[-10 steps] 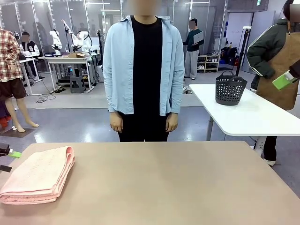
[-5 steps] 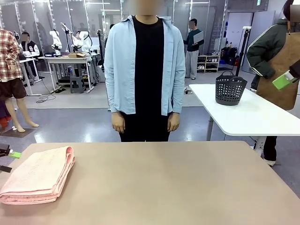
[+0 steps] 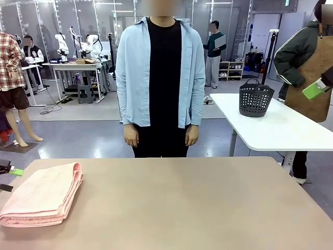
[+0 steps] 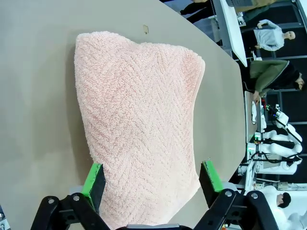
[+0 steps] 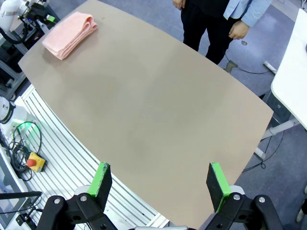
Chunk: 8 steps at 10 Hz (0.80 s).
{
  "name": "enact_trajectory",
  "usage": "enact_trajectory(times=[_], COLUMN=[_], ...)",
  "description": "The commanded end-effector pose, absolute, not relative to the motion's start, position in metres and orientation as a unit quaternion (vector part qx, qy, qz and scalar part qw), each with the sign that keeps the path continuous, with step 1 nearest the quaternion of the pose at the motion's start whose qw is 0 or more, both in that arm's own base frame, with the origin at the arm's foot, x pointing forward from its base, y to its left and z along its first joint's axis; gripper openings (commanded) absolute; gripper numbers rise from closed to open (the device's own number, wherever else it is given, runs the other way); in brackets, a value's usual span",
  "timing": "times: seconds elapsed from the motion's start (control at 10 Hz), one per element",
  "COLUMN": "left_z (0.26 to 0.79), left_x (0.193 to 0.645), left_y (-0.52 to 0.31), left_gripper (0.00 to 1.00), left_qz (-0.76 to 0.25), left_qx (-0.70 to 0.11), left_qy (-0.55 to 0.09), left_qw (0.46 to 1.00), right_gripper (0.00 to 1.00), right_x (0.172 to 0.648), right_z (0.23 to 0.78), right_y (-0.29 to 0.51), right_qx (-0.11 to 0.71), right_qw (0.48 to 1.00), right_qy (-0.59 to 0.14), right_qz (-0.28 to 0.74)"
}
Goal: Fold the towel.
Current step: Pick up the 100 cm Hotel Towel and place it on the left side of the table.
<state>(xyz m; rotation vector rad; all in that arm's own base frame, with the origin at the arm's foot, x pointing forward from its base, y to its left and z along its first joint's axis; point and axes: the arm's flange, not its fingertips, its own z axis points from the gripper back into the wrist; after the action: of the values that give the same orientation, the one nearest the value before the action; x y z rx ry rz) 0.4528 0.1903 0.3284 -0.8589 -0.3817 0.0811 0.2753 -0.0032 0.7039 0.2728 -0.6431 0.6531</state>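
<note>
The towel (image 3: 44, 192) is a pale pink terry cloth, folded into a thick stack at the left end of the tan table (image 3: 197, 203). In the left wrist view the towel (image 4: 139, 124) lies flat straight below my left gripper (image 4: 152, 178), which hangs open above its near end; its green pads (image 4: 93, 178) stand clear of the cloth on either side. A bit of that gripper (image 3: 7, 177) peeks in at the front view's left edge. My right gripper (image 5: 159, 181) is open and holds nothing, high over the table's near edge, far from the towel (image 5: 69, 32).
A person (image 3: 160, 78) in a light blue shirt stands at the far side, arms hanging at the sides. A dark plastic basket (image 3: 256, 99) sits on a separate white table (image 3: 281, 130) at the right. A cable and a red button box (image 5: 32, 163) lie on the white slatted platform beside the table.
The person has hardly moved. The towel and both grippers stay as they were.
</note>
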Motion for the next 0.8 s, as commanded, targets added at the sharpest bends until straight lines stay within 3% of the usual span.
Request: enact_trajectory(times=[0.0,0.7], left_z=[0.3283,0.3283], left_x=[0.4560,0.4560], left_y=[0.1926,0.1926], left_gripper=[1.00,1.00], left_qz=[0.038,0.038], left_qx=[-0.412,-0.412], left_qy=[-0.185,-0.185], left_qw=[0.891,0.891], right_gripper=[1.00,1.00], right_x=[0.2756,0.2756], right_z=[0.7032,0.7032], right_y=[-0.0017,-0.0017], right_qx=[0.129,0.129], right_qw=[0.892,0.892], right_qy=[-0.308,-0.308], right_qz=[0.306,0.306])
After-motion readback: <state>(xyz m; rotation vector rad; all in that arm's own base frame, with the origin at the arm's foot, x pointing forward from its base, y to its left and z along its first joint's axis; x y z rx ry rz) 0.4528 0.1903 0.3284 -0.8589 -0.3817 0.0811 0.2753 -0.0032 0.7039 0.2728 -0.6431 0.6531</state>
